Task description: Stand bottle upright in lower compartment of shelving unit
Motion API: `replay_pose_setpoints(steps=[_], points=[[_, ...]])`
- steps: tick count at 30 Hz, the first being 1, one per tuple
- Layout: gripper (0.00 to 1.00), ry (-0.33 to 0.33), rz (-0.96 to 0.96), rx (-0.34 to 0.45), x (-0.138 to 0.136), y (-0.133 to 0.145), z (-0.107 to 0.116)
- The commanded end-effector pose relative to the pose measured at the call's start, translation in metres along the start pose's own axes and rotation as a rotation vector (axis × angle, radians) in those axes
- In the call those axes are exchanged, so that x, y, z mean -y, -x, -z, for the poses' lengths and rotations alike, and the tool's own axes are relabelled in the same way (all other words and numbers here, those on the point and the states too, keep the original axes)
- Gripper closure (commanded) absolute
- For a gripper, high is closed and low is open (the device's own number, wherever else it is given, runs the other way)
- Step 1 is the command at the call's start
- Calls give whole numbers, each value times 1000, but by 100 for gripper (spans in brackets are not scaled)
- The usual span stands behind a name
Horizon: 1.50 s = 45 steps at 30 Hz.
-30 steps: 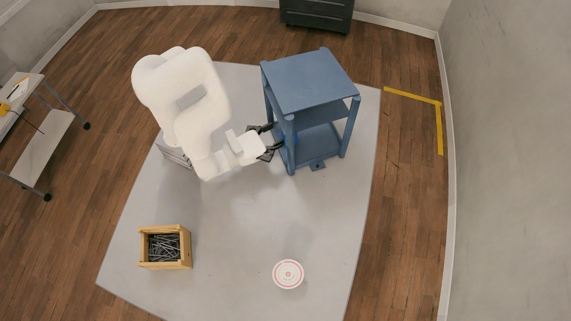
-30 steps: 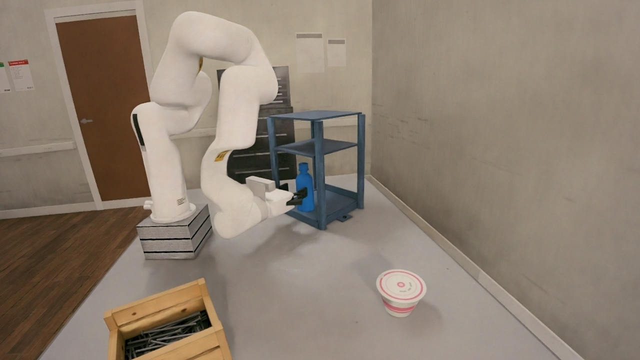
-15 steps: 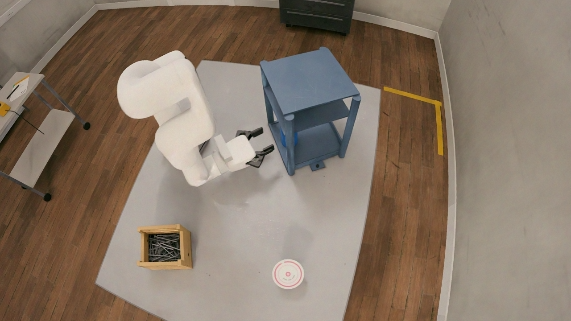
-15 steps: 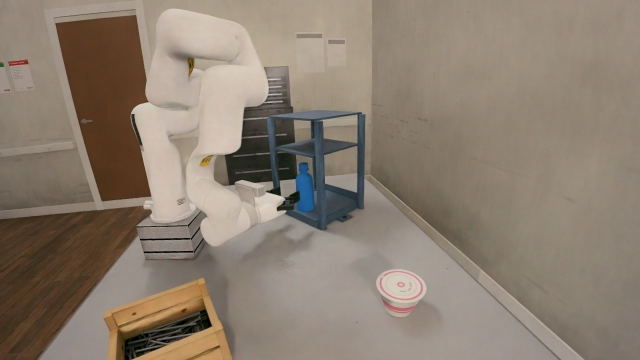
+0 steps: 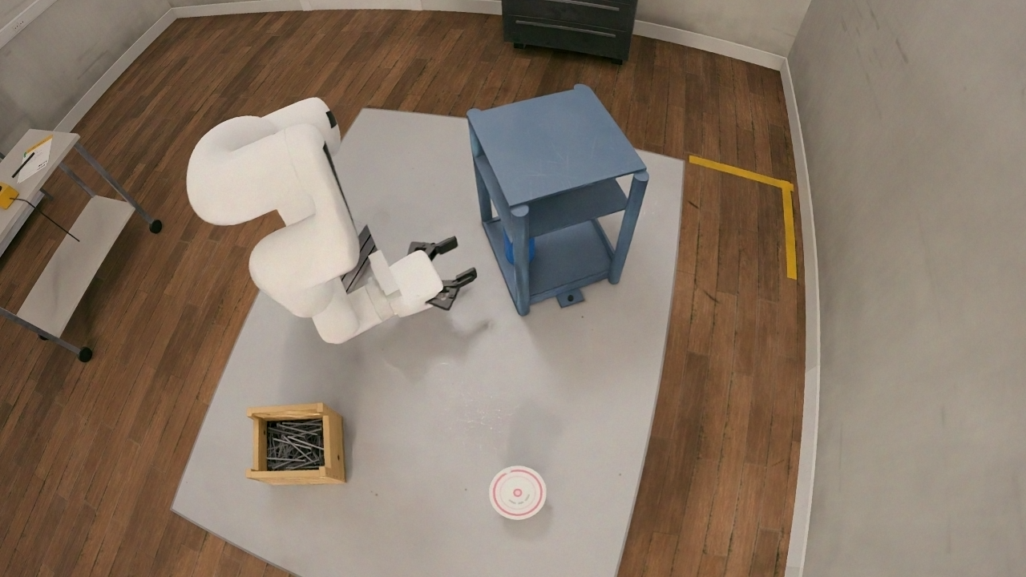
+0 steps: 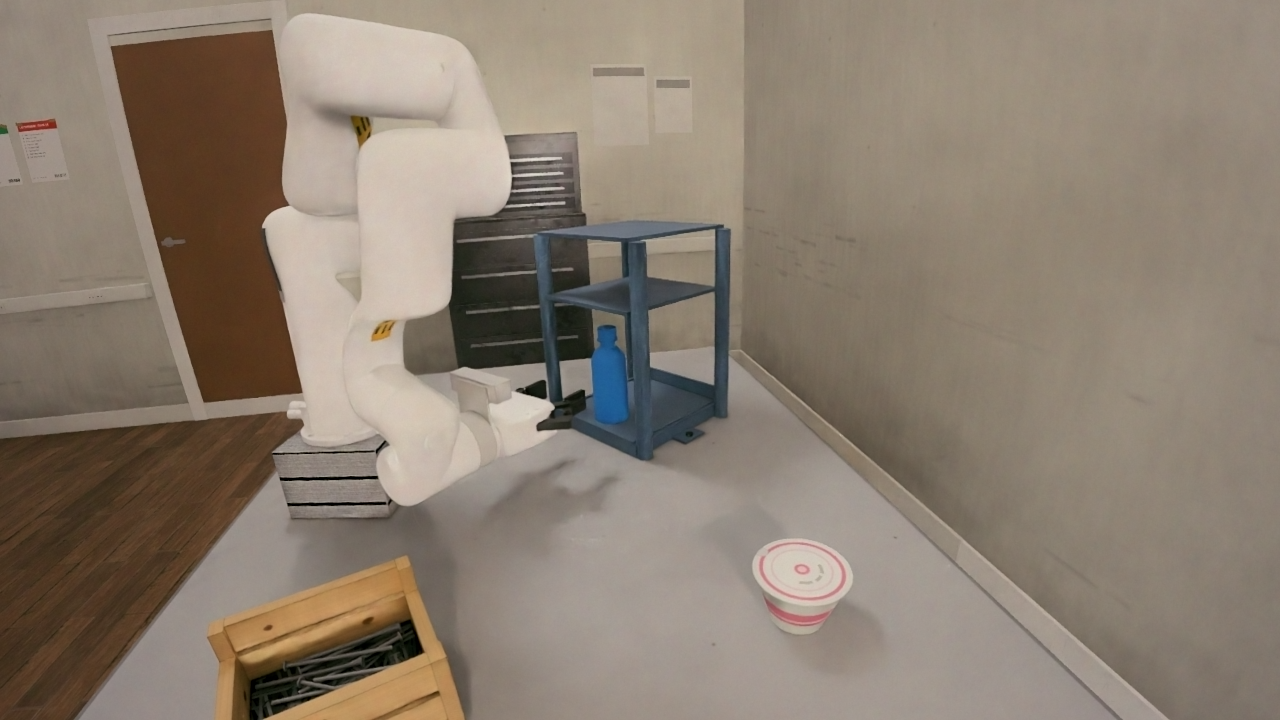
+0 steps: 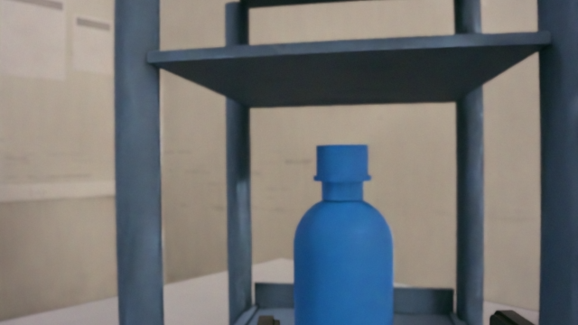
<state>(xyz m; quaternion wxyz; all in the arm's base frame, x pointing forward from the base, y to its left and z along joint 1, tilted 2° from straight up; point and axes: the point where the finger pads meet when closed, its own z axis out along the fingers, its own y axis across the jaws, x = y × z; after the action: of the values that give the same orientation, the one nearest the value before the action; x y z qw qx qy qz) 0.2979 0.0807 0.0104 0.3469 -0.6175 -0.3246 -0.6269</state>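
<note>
The blue bottle (image 5: 508, 247) (image 6: 609, 376) (image 7: 343, 257) stands upright, cap up, on the floor of the lower compartment of the blue shelving unit (image 5: 552, 139) (image 6: 638, 349) (image 7: 352, 68), near its front left post. My gripper (image 5: 458, 260) (image 6: 559, 400) is open and empty. It hangs low over the grey mat, just outside the unit, and points at the bottle without touching it. In the wrist view only the two fingertips show at the bottom edge, one on each side of the bottle.
A wooden crate (image 5: 293, 412) (image 6: 313, 608) of metal rods sits on the mat's front left. A white tub with pink rings (image 5: 517, 492) (image 6: 801, 582) stands at the front. A dark drawer cabinet (image 5: 570, 25) (image 6: 519, 268) is behind the shelving unit. A wall runs along the right.
</note>
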Motion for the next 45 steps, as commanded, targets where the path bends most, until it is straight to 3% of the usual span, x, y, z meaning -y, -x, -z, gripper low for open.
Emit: replay_pose_setpoints(steps=[1,17,45], points=[[17,0,1,-1,0,-1,7],[17,0,1,-1,0,-1,21],[17,0,1,-1,0,-11,23]])
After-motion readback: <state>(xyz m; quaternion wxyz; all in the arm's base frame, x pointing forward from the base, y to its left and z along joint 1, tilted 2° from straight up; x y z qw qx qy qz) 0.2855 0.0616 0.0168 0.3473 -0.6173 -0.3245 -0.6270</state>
